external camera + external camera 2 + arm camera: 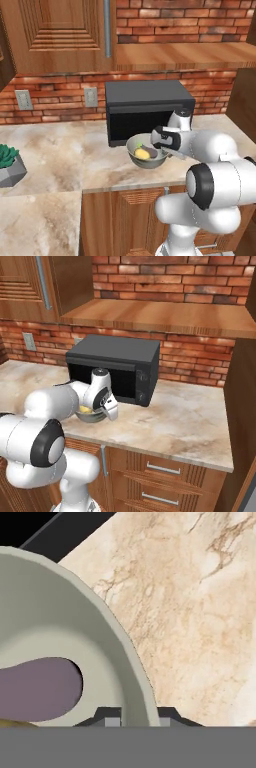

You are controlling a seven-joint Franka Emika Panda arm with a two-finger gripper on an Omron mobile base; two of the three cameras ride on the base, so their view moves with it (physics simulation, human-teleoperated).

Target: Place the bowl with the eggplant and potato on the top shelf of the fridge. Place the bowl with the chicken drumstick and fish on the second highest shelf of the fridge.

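Observation:
The olive-grey bowl with eggplant and potato sits on the marble counter just in front of a black microwave. Inside it lie the dark purple eggplant and the yellow potato. My gripper reaches down onto the bowl's right rim. In the hand view the rim of the bowl fills the gap between my two fingertips, with the eggplant close by inside. The gripper is shut on that rim. The bowl is partly hidden behind my hand. The fridge and the pale blue bowl are out of view.
The black microwave stands right behind the bowl against the brick wall. A potted plant sits at the counter's left. Bare marble counter stretches to the right of the microwave. Wooden cabinets hang overhead.

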